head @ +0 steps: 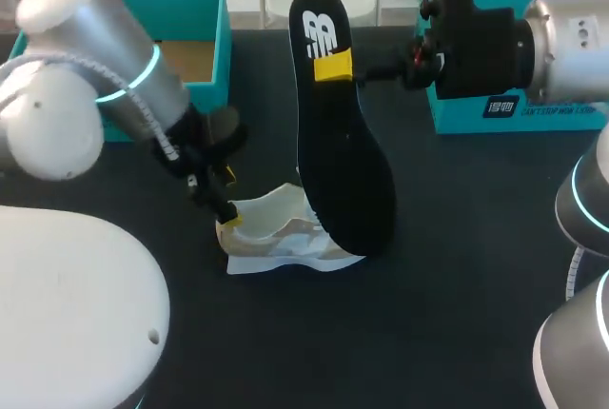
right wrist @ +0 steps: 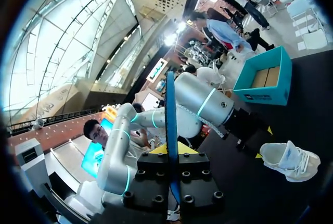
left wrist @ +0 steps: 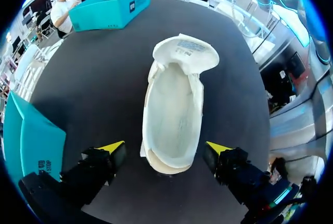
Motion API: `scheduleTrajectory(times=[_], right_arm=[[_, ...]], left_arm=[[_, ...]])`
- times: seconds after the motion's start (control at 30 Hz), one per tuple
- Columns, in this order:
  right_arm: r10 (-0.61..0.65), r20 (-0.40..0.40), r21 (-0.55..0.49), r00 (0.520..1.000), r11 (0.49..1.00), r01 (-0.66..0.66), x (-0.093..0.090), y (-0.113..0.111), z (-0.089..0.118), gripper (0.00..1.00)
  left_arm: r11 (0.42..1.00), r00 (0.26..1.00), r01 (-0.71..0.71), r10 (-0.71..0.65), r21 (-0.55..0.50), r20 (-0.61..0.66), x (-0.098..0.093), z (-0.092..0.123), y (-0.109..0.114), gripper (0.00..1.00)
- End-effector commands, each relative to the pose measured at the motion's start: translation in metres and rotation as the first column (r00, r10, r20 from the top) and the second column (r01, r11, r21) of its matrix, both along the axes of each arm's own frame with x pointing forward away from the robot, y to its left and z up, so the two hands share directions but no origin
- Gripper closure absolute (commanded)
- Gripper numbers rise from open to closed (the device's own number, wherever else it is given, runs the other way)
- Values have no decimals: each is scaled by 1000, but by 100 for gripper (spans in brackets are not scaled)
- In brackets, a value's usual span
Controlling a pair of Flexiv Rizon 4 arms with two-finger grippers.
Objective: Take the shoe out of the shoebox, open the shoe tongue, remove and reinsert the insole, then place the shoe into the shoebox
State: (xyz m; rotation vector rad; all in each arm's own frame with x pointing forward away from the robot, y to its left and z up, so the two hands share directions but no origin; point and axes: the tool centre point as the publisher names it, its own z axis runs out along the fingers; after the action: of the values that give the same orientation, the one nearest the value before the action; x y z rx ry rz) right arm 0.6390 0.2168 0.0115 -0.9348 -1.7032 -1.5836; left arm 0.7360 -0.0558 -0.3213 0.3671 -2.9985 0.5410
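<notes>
Shoe [head: 285,238]: on your table [head: 457,266], lower centre, tongue folded open.
Left gripper [left wrist: 166,148]: released, fingers [left wrist: 113,147] either side of the heel, clear of its edges.
Right gripper [head: 333,65]: clenched on the insole [head: 338,143], held upright, centre frame.
Room: bare table lower right; box [head: 225,38] upper left.

Left claw [left wrist: 165,148] gapes low; right claw [head: 333,66] pinches insole [head: 344,176] aloft.

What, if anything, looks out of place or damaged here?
Nothing stands out. The insole is out of the shoe, held upright by the right gripper, as the task needs; the shoe sits upright, tongue folded open.
</notes>
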Motion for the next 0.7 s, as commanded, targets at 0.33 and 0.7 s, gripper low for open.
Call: scheduleTrajectory(times=[0.33,0.7], right_arm=[[-3,-1,-3,1000,1000,3,0,4,0,100],[-3,-1,-3,1000,1000,3,0,4,0,100]], left_arm=[[946,995,94,-102,312,11,-4,7,-2,0],[951,995,90,-99,296,18,-6,4,-3,0]])
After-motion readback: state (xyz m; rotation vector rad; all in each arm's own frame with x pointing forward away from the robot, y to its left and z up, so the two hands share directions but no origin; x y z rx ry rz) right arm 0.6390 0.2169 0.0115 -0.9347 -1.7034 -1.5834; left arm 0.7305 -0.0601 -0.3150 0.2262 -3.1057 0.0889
